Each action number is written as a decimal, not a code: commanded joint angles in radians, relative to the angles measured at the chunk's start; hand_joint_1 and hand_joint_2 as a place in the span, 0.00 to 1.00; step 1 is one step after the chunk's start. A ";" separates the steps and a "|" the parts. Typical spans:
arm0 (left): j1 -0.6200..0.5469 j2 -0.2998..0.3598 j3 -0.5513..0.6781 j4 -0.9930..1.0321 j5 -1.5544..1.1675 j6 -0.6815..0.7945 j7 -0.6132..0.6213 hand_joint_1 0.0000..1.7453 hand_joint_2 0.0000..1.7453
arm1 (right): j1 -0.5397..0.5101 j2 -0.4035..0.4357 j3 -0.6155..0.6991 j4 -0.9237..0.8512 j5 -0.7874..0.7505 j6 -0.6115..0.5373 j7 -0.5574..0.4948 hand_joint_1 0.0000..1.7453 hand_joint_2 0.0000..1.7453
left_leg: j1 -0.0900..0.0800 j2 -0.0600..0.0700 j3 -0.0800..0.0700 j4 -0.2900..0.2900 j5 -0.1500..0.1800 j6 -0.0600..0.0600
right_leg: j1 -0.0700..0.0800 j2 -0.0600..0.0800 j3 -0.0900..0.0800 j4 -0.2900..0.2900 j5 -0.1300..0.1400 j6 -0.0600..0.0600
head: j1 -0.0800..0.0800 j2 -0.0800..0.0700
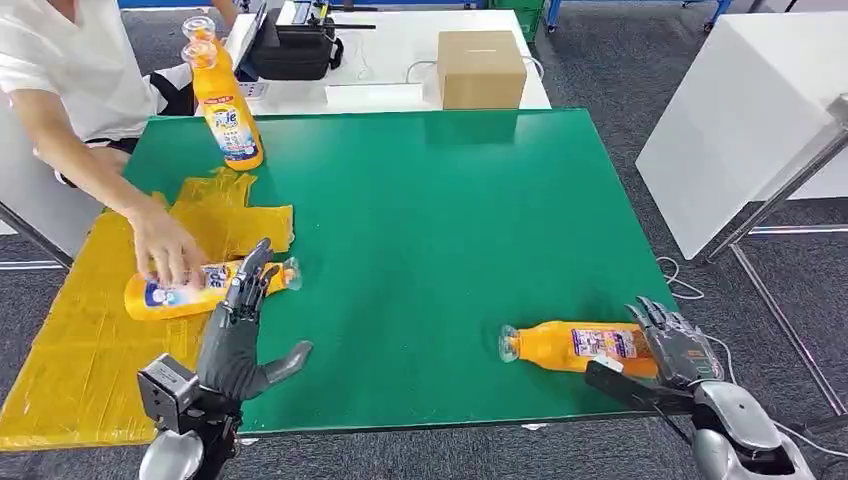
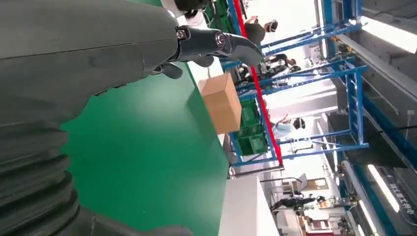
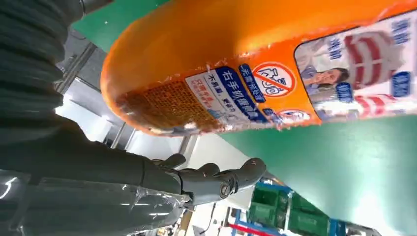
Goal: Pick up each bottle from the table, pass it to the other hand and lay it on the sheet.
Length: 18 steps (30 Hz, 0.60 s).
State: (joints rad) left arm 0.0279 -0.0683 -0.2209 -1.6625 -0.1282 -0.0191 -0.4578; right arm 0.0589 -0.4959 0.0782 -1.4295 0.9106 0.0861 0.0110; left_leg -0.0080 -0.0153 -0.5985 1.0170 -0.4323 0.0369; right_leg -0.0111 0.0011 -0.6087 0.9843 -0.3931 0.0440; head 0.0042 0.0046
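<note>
Head view: a flat green surface takes up the middle of the frame, with a crinkled, glossy yellow sheet over its lower left corner. Four orange plastic bottles show. One bottle lies on its side at lower right on the green, long axis left to right, its clear cap to the left; its base end is covered by the right hand, whose dark fingers stretch out straight beside it with the thumb below. Whether they actually grip it is hard to tell. A second bottle lies on the sheet at left, cap to the right, partly hidden under a person's hand. The left hand sits just below it, fingers straight and spread, holding nothing; their tips overlap the bottle's neck. Two more bottles stand upright at upper left. A plain brown box sits on a white table beyond.

Left wrist view: the grey ribbed cover fills the left edge; one dark jointed finger stretches out over the smooth green, with the box past it. The background is fairly sharp.

Right wrist view: the lying bottle is very close, cut off at the frame edges, its label wrinkled. Fingers extend beneath it, apart from its surface here.
</note>
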 commanded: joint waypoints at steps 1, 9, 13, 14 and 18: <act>-0.075 0.011 -0.034 0.114 0.023 -0.009 0.003 0.00 1.00 | -0.138 -0.010 0.094 0.289 -0.019 0.067 -0.023 0.00 1.00 | 0.002 0.002 0.006 -0.002 -0.001 -0.002 | 0.002 0.001 0.007 -0.004 0.000 -0.001 | 0.000 0.000; -0.095 0.010 -0.050 0.142 0.036 -0.009 0.001 0.00 1.00 | -0.190 0.011 0.146 0.395 -0.018 0.063 -0.046 0.83 1.00 | 0.002 0.003 0.009 -0.003 -0.001 -0.002 | 0.002 0.000 0.008 -0.005 0.001 -0.001 | 0.000 0.000; -0.094 0.010 -0.051 0.141 0.036 -0.009 0.001 0.00 1.00 | -0.190 0.013 0.148 0.396 -0.018 0.061 -0.046 0.83 1.00 | 0.001 0.003 0.007 -0.002 0.000 -0.001 | 0.002 0.001 0.007 -0.004 0.001 -0.001 | 0.000 0.000; -0.094 0.010 -0.051 0.141 0.036 -0.009 0.001 0.00 1.00 | -0.190 0.013 0.148 0.396 -0.018 0.061 -0.046 0.83 1.00 | 0.003 0.004 0.008 -0.002 -0.001 -0.002 | 0.003 0.001 0.008 -0.005 0.001 -0.001 | 0.000 0.000; -0.091 0.007 -0.052 0.135 0.036 -0.009 0.001 0.00 1.00 | -0.191 0.027 0.165 0.399 0.008 0.045 -0.027 0.86 1.00 | 0.002 0.006 0.012 -0.002 -0.001 -0.002 | 0.002 0.004 0.011 -0.004 0.001 -0.001 | 0.000 0.000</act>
State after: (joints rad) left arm -0.0315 -0.0683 -0.2548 -1.5896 -0.0954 -0.0248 -0.4582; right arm -0.1247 -0.5200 0.1732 -1.1547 0.8904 0.1427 -0.0362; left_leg -0.0081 -0.0089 -0.5884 1.0170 -0.4332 0.0369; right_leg -0.0111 0.0067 -0.6011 0.9827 -0.3920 0.0446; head 0.0042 0.0046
